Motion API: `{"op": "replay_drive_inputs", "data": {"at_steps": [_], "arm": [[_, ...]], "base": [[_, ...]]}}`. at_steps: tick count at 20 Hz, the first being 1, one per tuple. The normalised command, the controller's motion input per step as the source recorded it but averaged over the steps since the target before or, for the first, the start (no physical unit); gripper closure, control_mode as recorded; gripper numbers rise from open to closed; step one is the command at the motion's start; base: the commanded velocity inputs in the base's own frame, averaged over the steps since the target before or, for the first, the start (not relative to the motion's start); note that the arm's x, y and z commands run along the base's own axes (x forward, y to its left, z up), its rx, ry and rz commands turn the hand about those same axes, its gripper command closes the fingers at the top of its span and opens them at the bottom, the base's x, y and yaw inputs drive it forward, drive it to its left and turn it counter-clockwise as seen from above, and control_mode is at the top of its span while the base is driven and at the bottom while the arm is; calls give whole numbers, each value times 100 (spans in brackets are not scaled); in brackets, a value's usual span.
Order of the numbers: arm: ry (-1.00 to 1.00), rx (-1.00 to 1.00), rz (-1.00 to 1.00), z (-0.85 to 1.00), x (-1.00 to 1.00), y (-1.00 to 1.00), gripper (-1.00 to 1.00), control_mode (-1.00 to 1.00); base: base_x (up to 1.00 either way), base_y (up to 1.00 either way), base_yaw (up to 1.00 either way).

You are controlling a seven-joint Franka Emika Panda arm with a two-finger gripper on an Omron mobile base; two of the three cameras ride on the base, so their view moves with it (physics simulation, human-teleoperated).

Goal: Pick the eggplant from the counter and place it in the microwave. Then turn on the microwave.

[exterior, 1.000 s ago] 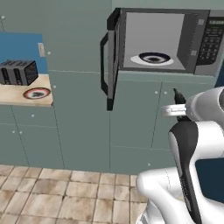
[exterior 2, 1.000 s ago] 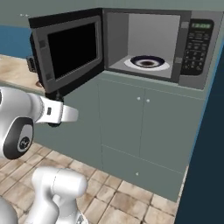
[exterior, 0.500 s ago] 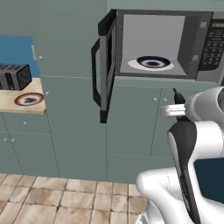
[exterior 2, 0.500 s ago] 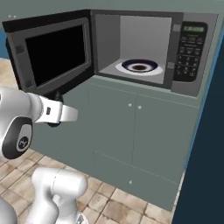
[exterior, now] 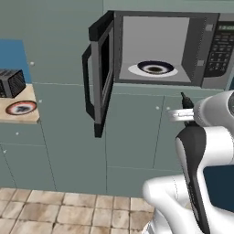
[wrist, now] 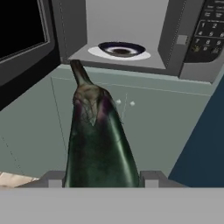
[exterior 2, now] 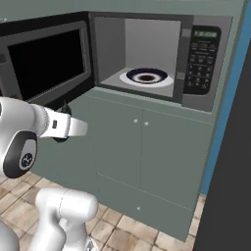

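Rolling up on my base has brought the microwave [wrist: 131, 39] much closer and more squarely ahead of my claw [wrist: 101, 178] than it was a second ago, and the whole scene has slid with the cameras, so nothing else has actually moved. My claw stays clamped on the eggplant [wrist: 98, 140], one finger on either side of its fat end, with the stem pointing straight ahead toward the oven. That puts me, I judge, at the carry-in step: the pick is done and the placing comes next. The door [exterior 2: 46, 63] hangs wide open, up and off to the left of my claw, its dark window glossy in a grey frame. Ahead and above sits the smooth grey cavity with a round white plate [wrist: 121, 49] ringed in dark blue. To the right of that opening is the black keypad [wrist: 208, 39]. Glossy and dark green, the eggplant tapers to a dull brownish cap. Below the oven, flat grey-green cabinet doors [exterior 2: 142, 157] carry small pale knobs.
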Motion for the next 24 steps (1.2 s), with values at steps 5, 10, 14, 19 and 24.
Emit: {"op": "replay_drive_inputs", "data": {"at_steps": [5, 10, 14, 19, 24], "arm": [[0, 0, 0, 0, 0, 0, 100, 100], [0, 0, 0, 0, 0, 0, 100, 100], [0, 0, 0, 0, 0, 0, 100, 100], [0, 0, 0, 0, 0, 0, 100, 100], [0, 0, 0, 0, 0, 0, 100, 100]], "base": [[32, -32, -7], [36, -24, -10], [36, -14, -10], [35, -3, -10], [32, 0, -11]]}}
